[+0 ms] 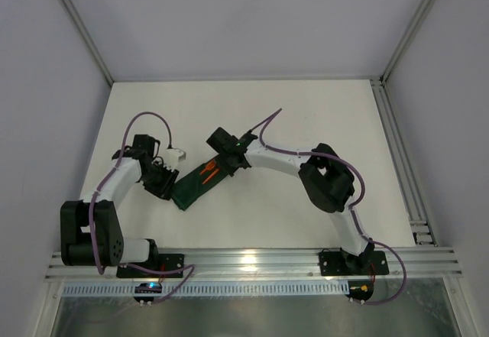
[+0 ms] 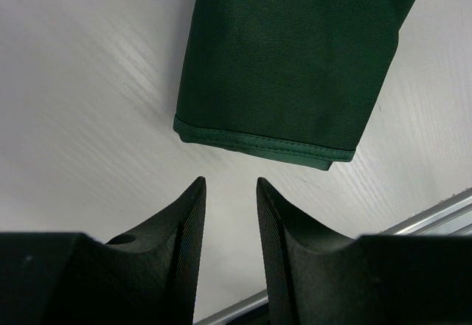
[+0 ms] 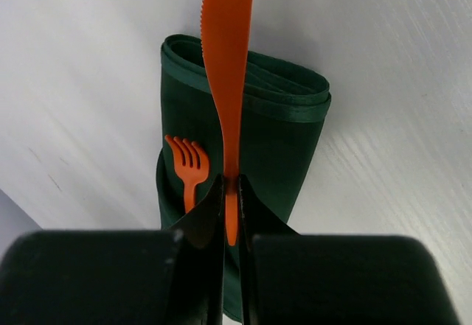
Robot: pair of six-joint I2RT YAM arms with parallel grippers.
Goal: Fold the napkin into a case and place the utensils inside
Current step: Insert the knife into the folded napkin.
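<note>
The napkin lies folded into a narrow dark green case, set on a slant in the middle of the table. An orange fork rests on its cloth; my right finger hides the fork's handle. My right gripper is shut on the handle of an orange serrated knife. It holds the knife above the case, with the blade pointing past the case's folded end. My left gripper stands open just short of the case's hemmed lower-left end, with only bare table between its fingers.
An aluminium rail runs along the table's near edge by the arm bases. Another rail lines the right side. Enclosure walls close in the white table on the left, right and back.
</note>
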